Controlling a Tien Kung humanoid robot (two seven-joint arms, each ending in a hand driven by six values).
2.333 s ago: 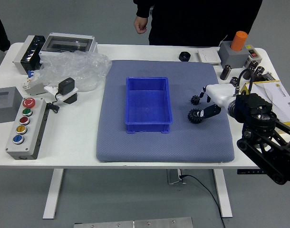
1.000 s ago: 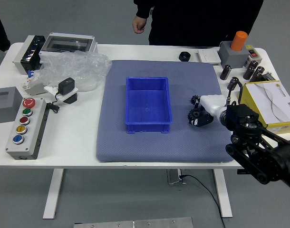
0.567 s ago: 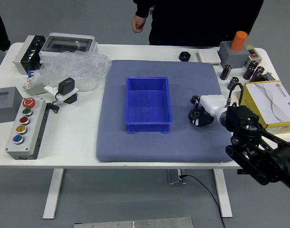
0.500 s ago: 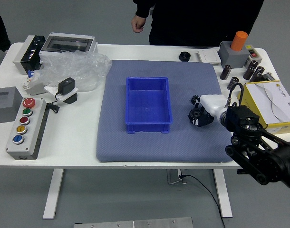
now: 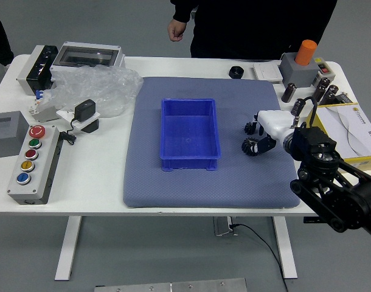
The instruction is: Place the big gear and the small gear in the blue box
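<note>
Tien Kung's right hand (image 5: 278,125) meets the right edge of the big gear (image 5: 249,146) on the mat (image 5: 213,191); whether it is clamped on the gear or free of it cannot be told. The small gear (image 5: 250,128) lies just beyond, at twelve o'clock. Both gears are outside the blue box (image 5: 190,137), at its three o'clock. Pickup appears in hand; next calls for a secure grip, a lift over the wall toward nine o'clock and a release inside.

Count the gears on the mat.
2: the small gear and, nearer the robot, the big gear, both on the mat right of the blue box. The right hand partly covers them, so another could be hidden under it.
</note>
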